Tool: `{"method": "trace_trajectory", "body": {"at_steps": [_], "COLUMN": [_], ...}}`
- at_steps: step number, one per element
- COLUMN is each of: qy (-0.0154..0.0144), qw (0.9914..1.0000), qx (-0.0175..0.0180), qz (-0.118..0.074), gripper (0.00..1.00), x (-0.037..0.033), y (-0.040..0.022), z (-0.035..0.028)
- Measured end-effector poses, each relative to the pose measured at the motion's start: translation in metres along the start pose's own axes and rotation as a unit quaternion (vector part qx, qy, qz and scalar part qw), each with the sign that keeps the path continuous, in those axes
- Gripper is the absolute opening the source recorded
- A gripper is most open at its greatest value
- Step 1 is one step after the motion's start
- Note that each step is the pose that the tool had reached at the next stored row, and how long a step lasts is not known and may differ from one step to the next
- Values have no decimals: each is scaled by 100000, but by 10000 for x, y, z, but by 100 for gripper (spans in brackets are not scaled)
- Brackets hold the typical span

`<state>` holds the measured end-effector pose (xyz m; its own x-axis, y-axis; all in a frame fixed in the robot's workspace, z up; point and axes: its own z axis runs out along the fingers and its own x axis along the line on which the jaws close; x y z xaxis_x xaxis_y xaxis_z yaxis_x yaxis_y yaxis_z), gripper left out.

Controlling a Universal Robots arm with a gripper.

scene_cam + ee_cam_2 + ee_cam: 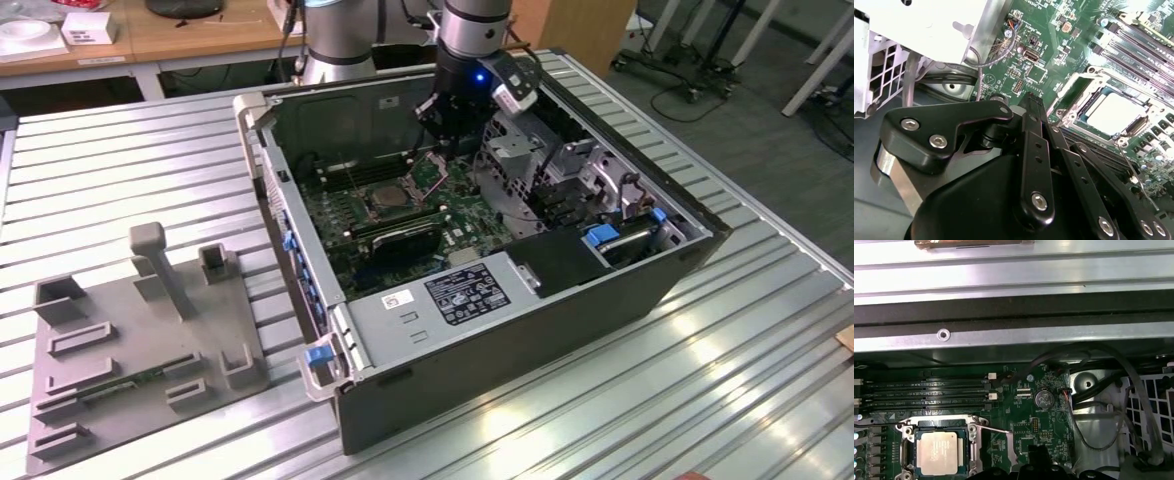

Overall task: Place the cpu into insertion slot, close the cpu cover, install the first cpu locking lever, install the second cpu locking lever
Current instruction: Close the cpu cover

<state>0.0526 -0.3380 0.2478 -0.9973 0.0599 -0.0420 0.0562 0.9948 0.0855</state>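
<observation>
The cpu (387,197) lies seated in the slot (904,452) on the board inside the case (534,330). The end effector (445,155) hangs near it, and in the exterior view the cpu lies toward 7 o'clock from it (open or closed, I cannot tell).

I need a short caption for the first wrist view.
CPU lying in the socket on the green motherboard, with memory slots beside it.

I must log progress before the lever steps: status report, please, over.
Tool low over board, near slot. Cpu seated, cover open beside it. Lever rod juts beside slot; cables close by.
</observation>
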Motion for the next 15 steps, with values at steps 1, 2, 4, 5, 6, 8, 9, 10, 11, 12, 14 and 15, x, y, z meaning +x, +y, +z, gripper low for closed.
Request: {"method": "trace_trajectory", "body": {"at_steps": [1,2,4,5,6,8,9,10,11,12,14,15], "qy": [-4,-10,-40,-56,-62,-63,-55,-48,-42,-37,-32,-28], "qw": [100000,100000,100000,100000,100000,100000,100000,100000,99999,99999,99999,99999], "qx": [-2,-2,-6,-1,-1,-43,-85,-133,-179,-207,-222,-235], "qz": [0,-1,-18,-51,-76,-161,-219,-265,-305,-348,-419,-427], "gripper": [10,10,10,10,10,10,10,10,10,10,10,10], "x": [1,1,2,1,2,1,1,0,0,-1,-2,-2], "y": [-2,-4,-7,-8,-9,-17,-24,-32,-40,-49,-66,-73], "z": [14,26,46,48,49,49,49,48,47,47,45,44]}}
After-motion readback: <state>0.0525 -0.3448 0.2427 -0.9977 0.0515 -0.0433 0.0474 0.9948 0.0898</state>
